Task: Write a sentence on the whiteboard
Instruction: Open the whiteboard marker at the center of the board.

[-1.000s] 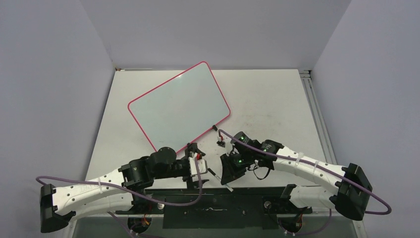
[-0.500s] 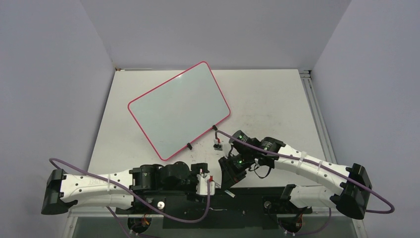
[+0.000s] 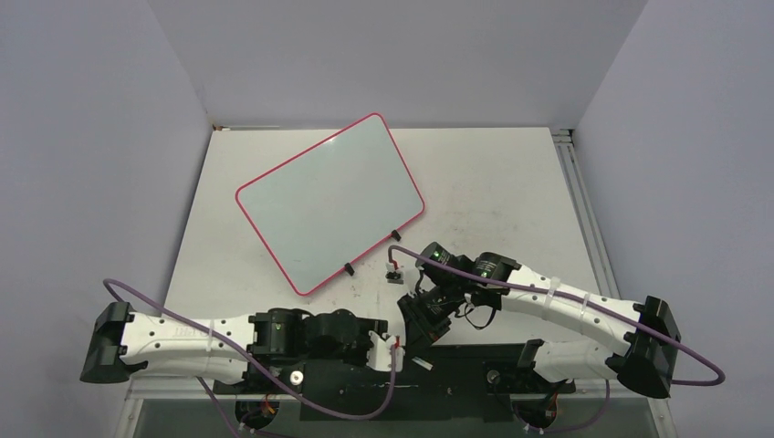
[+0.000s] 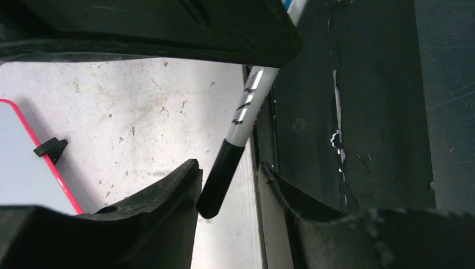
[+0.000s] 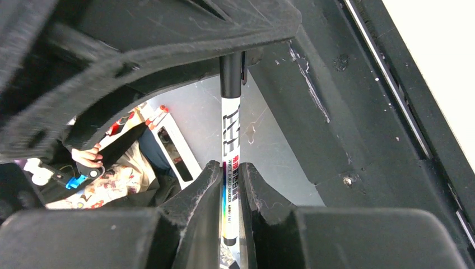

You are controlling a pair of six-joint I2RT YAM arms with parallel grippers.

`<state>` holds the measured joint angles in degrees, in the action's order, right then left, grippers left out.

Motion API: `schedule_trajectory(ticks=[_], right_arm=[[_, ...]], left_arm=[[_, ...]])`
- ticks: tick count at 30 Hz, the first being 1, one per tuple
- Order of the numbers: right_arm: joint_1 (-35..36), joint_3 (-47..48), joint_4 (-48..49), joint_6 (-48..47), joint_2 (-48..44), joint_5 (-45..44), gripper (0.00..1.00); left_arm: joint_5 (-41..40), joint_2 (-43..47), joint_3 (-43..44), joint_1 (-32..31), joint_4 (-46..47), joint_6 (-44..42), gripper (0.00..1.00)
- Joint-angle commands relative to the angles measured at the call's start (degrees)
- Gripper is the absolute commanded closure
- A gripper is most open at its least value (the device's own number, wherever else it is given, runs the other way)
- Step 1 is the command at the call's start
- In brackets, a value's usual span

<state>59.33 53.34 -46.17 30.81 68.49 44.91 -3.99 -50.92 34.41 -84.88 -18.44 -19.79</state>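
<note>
Right gripper (image 5: 229, 185) clenched on marker (image 5: 230, 140), left gripper (image 4: 229, 167) jaws apart astride its black cap (image 4: 217, 176), not yet clamped, whiteboard (image 3: 329, 201) well apart.

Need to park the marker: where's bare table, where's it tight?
Widest free patch: table right of the whiteboard, out to the right rail. Narrower strip left of the whiteboard, to the table's edge. Crowded at the near edge, where left claw and right claw meet around the marker.
</note>
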Motion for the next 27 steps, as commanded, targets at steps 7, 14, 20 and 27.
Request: schedule_trajectory(ticks=[7,14,20,27], right_arm=[[0.61,2.91,1.66,0.23,-0.05,0.73,0.95],[0.39,2.22,4.55,2.85,-5.64,-9.16,0.38],[0.34,-5.92,15.18,12.56,-18.52,-18.27,0.08],[0.43,-13.88,22.41,18.73,-26.87,-24.44,0.07]], left_arm=[[-3.61,-1.2,2.37,-3.65,1.56,1.26,0.91],[-3.33,-1.08,4.21,-0.24,-1.49,5.58,1.0],[5.23,-0.24,5.88,9.28,-2.59,7.14,1.0],[14.22,-2.05,7.71,13.73,-3.05,8.33,1.0]])
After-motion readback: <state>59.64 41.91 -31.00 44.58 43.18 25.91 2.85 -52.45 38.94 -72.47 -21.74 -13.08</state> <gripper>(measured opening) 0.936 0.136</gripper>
